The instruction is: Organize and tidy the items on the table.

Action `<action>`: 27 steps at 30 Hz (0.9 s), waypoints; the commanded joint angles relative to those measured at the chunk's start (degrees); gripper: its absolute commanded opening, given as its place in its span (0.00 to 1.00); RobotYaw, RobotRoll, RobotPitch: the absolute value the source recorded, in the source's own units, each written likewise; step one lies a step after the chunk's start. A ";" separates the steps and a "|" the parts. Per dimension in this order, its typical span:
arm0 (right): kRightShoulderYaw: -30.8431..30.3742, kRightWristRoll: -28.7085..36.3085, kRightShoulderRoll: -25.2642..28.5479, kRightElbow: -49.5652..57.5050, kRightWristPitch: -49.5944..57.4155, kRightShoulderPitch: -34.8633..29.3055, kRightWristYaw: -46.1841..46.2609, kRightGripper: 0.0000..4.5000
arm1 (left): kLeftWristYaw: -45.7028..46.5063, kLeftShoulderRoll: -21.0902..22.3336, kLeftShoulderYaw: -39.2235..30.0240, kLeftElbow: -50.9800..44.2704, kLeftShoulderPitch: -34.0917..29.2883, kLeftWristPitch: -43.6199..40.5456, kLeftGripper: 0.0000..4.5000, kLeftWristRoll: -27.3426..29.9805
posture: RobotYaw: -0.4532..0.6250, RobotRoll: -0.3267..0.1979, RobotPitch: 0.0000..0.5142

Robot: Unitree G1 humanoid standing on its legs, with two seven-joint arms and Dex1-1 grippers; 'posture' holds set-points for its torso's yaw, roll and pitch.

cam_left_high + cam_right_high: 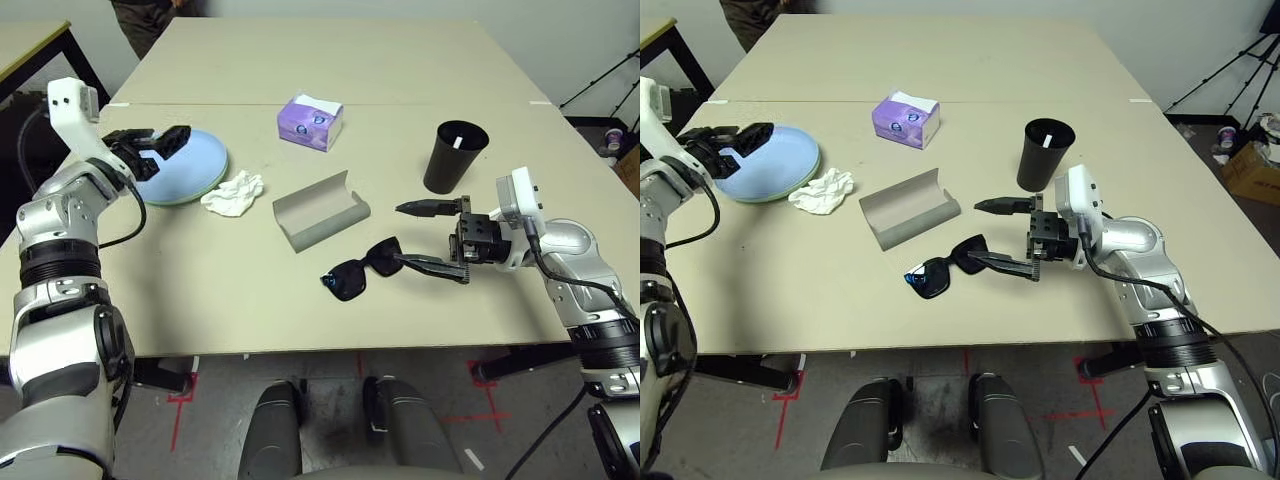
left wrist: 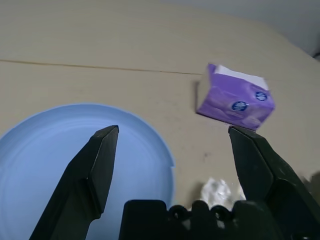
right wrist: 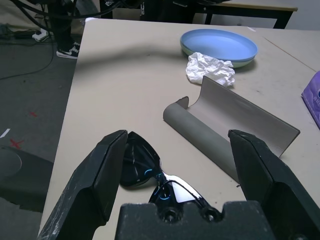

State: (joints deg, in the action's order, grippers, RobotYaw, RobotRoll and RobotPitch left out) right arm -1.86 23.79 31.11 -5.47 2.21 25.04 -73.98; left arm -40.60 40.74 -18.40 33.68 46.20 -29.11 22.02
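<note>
Sunglasses [image 1: 362, 272] step: right gripper [image 1: 432, 238] spread wide at them, ungrasped; needs closing. Left gripper [image 1: 160, 147] released above blue plate [image 1: 195, 165].

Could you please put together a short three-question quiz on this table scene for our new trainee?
1. True or false: the light blue plate rests on top of a pale green plate.
2. Which lies nearest the open grey glasses case? A) black cup B) tissue wad C) purple tissue pack
3. Fill in: between the open fingers of the right gripper lie the black ____.

Key: 1 true; 2 B; 3 sunglasses.
</note>
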 commanded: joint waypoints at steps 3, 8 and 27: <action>-0.43 -0.13 0.52 -0.36 0.08 0.40 -0.49 1.00 | -5.82 2.13 4.59 -6.45 -5.29 -2.31 0.99 -0.98 | 0.43 0.62 0.26; -0.60 -0.12 0.42 0.00 0.22 0.25 -0.42 1.00 | -11.41 3.48 9.09 -10.07 -9.34 -0.61 0.99 -2.32 | 0.43 0.62 0.26; -0.53 -0.12 0.67 1.05 0.87 -0.18 -0.10 1.00 | -17.50 0.33 18.20 8.16 -3.17 18.57 0.99 -13.25 | 0.42 0.62 0.26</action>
State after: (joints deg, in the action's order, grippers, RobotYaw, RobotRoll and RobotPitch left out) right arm -1.90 23.78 31.14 -5.46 2.82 25.37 -73.96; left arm -57.30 41.22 -1.06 40.13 42.28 -11.76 10.20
